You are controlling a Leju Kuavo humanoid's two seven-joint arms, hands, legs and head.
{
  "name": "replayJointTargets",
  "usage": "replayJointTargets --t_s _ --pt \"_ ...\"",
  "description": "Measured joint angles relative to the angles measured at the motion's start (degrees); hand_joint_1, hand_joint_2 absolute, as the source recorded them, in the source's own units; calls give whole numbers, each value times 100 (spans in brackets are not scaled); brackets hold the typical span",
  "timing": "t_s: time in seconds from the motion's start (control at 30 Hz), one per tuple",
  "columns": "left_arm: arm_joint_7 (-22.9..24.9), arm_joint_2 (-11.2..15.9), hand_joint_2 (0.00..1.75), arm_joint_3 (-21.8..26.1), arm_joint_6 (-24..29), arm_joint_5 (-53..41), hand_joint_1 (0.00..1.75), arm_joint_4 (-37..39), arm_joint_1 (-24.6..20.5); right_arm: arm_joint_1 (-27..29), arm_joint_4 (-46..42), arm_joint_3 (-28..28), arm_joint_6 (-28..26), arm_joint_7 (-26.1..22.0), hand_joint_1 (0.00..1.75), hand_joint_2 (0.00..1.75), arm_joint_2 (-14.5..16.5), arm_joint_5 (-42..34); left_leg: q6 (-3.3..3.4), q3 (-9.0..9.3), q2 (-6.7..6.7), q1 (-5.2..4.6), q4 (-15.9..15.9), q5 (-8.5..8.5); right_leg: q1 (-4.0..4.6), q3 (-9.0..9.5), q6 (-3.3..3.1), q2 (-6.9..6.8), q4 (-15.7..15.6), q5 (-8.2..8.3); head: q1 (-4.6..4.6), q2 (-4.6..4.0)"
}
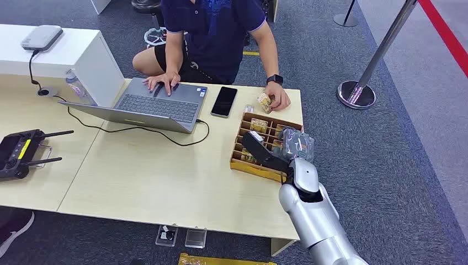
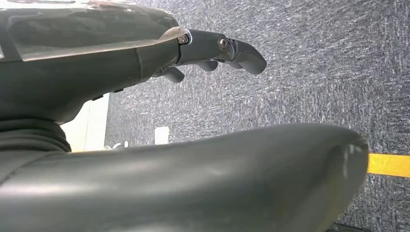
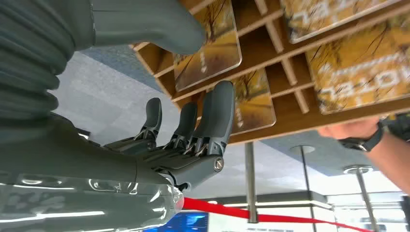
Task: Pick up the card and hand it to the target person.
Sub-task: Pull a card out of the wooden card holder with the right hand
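**Right hand poised over the card tray, nothing grasped yet**

At the far left of the head view a black handheld controller with antennas (image 1: 22, 153) lies on the pale wooden table (image 1: 143, 182). Toward the upper middle, a grey open laptop (image 1: 149, 107) sits under one hand of the seated person in a dark blue shirt (image 1: 212, 33), with a black smartphone (image 1: 224, 101) just beside it. Right of centre stands the brown wooden compartment tray (image 1: 243, 160), holding the yellow autumn-print cards (image 3: 208, 48) upright in its slots; the person's other hand (image 1: 276, 99) holds one such card at the tray's far edge.

The right hand (image 1: 276, 152) hovers over the tray, fingers (image 3: 215, 116) extended and spread, thumb apart, holding nothing. The left hand (image 2: 212, 50) hangs over grey carpet, fingers loosely bent around nothing.

To do the pick well, the hand should probably settle on a single card, bring thumb and finger to its opposite faces, pinch near the exposed top edge, and lift straight out so neighbouring cards and dividers are not dragged.
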Motion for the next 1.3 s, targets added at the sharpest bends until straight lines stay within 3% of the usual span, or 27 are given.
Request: replayJointTargets --t_s 1.3 --pt "21 0 0 -11 -12 -31 0 0 -43 -157 235 42 -201 -149 86 175 36 66 0 0 0 0 0 1 0 0 -1 0 1 1 -2 0"
